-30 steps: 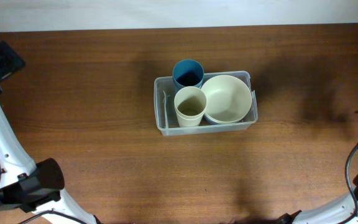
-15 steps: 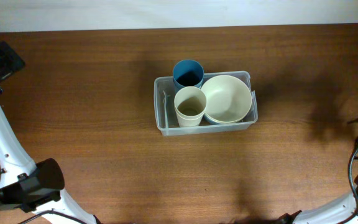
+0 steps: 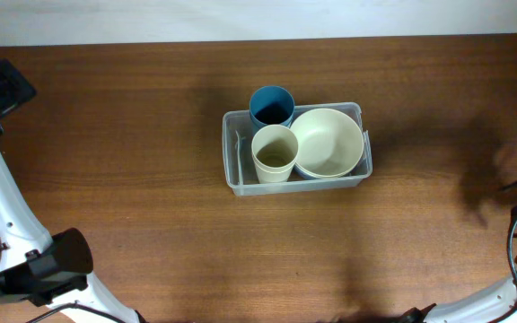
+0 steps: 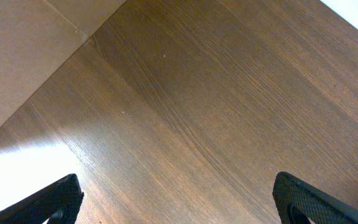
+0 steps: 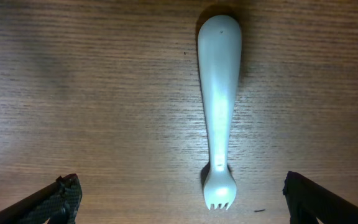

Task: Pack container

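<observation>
Container sits mid-table w/ blue cup, cream cup and cream bowl inside. Pale fork lies loose on the table, prob. the last item to pack. My right gripper hangs over the fork, jaws wide, empty. Left gripper also wide, over bare wood.

Bare table surrounds the crowded container.

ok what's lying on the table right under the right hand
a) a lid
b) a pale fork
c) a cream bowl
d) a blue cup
b: the right wrist view shows a pale fork lying flat on the wooden table, with nothing else beside it.
</observation>
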### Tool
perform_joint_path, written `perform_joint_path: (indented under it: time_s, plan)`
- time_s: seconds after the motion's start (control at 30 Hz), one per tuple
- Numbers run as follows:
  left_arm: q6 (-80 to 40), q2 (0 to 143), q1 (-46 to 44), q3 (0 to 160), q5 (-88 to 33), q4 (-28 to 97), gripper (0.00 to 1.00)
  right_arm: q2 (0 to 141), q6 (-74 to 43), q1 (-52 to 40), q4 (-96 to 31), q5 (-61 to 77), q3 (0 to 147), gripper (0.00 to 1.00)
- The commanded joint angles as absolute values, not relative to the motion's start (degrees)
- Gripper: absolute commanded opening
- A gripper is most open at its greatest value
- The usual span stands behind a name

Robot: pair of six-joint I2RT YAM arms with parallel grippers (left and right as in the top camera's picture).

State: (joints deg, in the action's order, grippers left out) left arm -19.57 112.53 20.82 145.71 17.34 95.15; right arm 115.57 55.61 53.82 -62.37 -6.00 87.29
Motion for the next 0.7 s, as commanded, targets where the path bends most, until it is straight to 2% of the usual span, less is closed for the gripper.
perform_joint_path:
  time_s: [0.0, 0.13, 0.67]
  plan:
    - [-20.34, 113.14, 21.17, 145.27, 17.32, 95.22, 1.0, 116.18, 56.99, 54.15, -62.43, -3.44, 86.78, 0.99]
    - [-20.34, 113.14, 21.17, 145.27, 17.32, 95.22, 1.0, 117.93, 56.95, 54.13, -64.45, 1.98, 86.78, 0.99]
    - [-20.34, 113.14, 21.15, 145.27, 17.32, 95.22, 1.0, 122.26, 56.99, 54.33, -58.15, -0.82, 86.78, 0.99]
